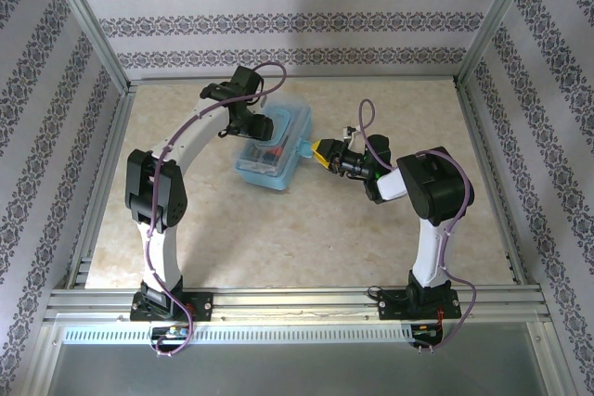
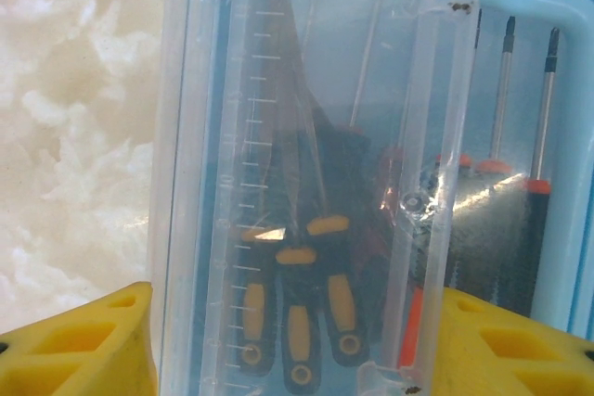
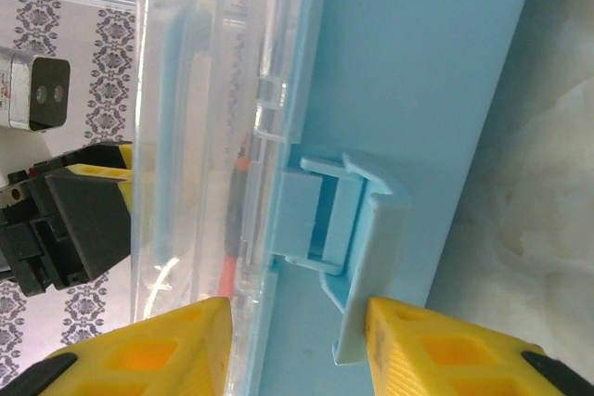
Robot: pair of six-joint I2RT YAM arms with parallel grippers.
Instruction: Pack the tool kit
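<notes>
The case sits mid-frame in the top view. The left gripper, half open, clamps the clear lid to steady it (my guess). The right gripper, partly open, holds nothing and straddles the latch, ready to snap it.

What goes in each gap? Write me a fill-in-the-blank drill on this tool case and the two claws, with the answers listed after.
The tool case has a clear lid and a ____ body.
Under the lid, three tools have black and ____ handles.
The right claw straddles the case's ____.
Between the fingers of the left claw sits the case's ____.
Missing words: blue; yellow; latch; lid.
</notes>
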